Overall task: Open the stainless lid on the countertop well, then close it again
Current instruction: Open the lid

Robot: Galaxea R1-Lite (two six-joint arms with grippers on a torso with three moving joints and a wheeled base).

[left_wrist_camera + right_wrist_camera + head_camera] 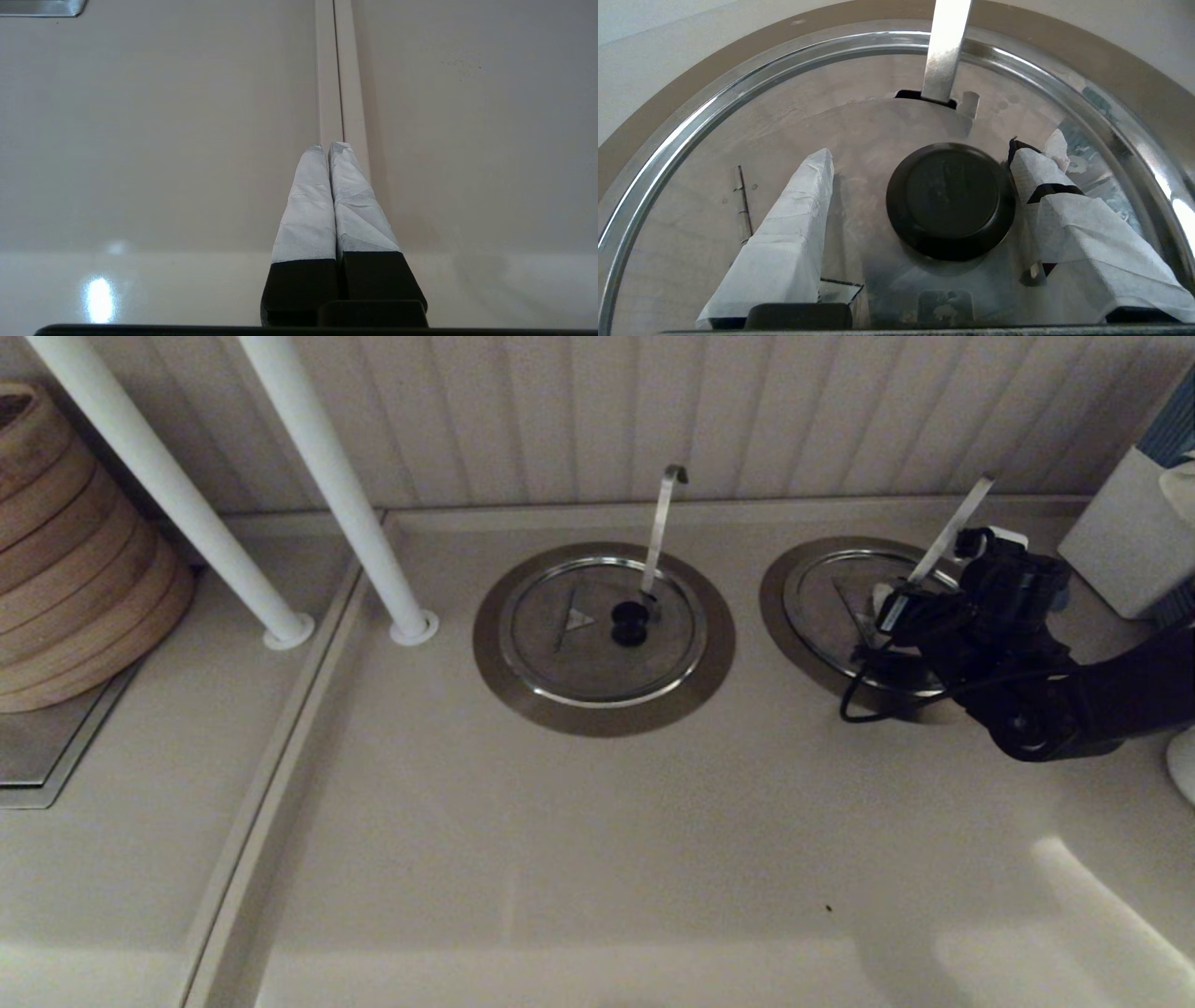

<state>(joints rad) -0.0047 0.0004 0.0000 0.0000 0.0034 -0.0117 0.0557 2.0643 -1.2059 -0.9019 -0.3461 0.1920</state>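
The stainless lid [826, 593] lies flat and closed in the right countertop well [775, 607], with its straight-tipped utensil handle [952, 527] rising through a slot. My right gripper [896, 611] hangs right over it. In the right wrist view the right gripper [920, 151] is open, and its taped fingers [794, 219] straddle the black knob [950, 198]. One finger rests against the knob's side, while the other stands apart from it. The lid [878, 121], handle [945, 51] and ring flange [691, 88] fill that view. My left gripper [329, 147] is shut and empty over bare counter.
The twin lid [569, 644] with the hook-tipped handle [661, 527] sits to the left of the task well. Two white posts [336, 476] and stacked woven baskets [65, 551] stand at the far left. A white box [1125, 537] stands at the far right. A counter seam [338, 70] runs under the left gripper.
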